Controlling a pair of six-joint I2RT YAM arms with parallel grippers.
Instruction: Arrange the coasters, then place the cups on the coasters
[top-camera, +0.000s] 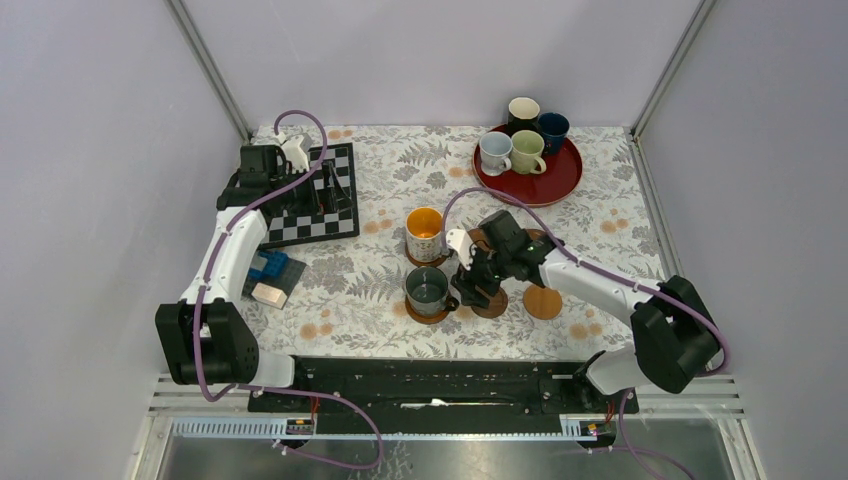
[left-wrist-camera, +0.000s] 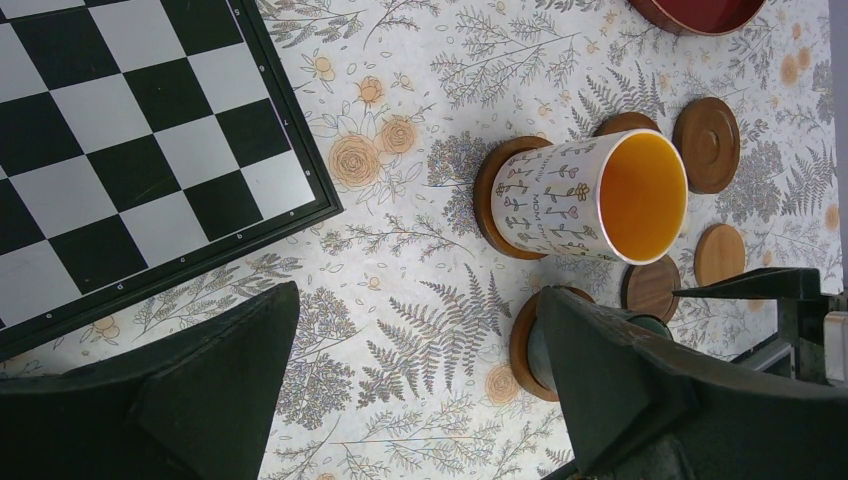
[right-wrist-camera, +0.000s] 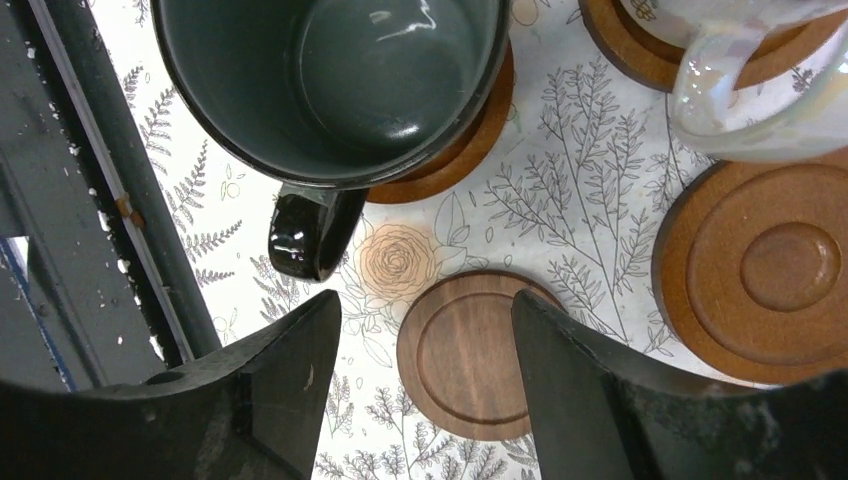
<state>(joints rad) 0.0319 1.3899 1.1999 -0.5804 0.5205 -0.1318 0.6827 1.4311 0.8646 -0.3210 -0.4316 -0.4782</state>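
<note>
Right gripper (right-wrist-camera: 425, 305), jaws spread and empty, hovers with the grey-green mug (right-wrist-camera: 340, 80) seated on its coaster (right-wrist-camera: 455, 155) just beyond the jaws — a straight lift should clear the handle (right-wrist-camera: 310, 235). Left gripper (left-wrist-camera: 418, 295) gapes wide, holding nothing.

The right wrist view's top edge cuts off the dark grey-green mug (right-wrist-camera: 340, 90), which hides most of its coaster (right-wrist-camera: 465, 150). Of the white mug (right-wrist-camera: 695, 90), only the handle and some wall show. In the left wrist view a jaw covers most of that dark mug, and the red tray (left-wrist-camera: 690, 25) is clipped. From above, the right arm (top-camera: 590, 285) partly covers a brown coaster (top-camera: 492, 311).
</note>
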